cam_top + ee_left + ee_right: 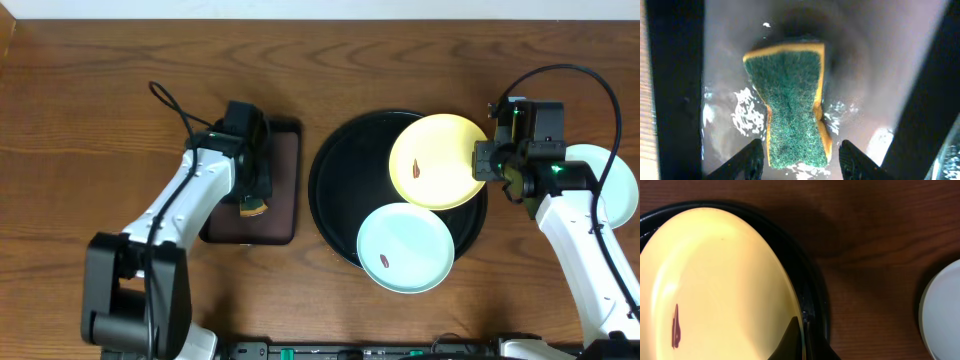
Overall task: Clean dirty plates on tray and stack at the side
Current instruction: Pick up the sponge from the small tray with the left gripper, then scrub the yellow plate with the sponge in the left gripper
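The pale yellow plate [437, 160] with a brown smear is held tilted in the air above the right side of the round black tray [335, 190]. My right gripper [487, 160] is shut on its right rim; in the right wrist view the fingers [802, 340] pinch the plate edge [725, 290]. A mint-green plate [405, 247] with a smear lies at the tray's front. A second mint-green plate [610, 185] lies on the table at the far right. My left gripper [252, 195] is open over a green-and-yellow sponge [790, 107], its fingers [800, 160] on either side of it.
The sponge lies in a small dark-brown rectangular tray [285, 215] with wet patches, left of the black tray. The right-hand plate also shows at the edge of the right wrist view [945, 315].
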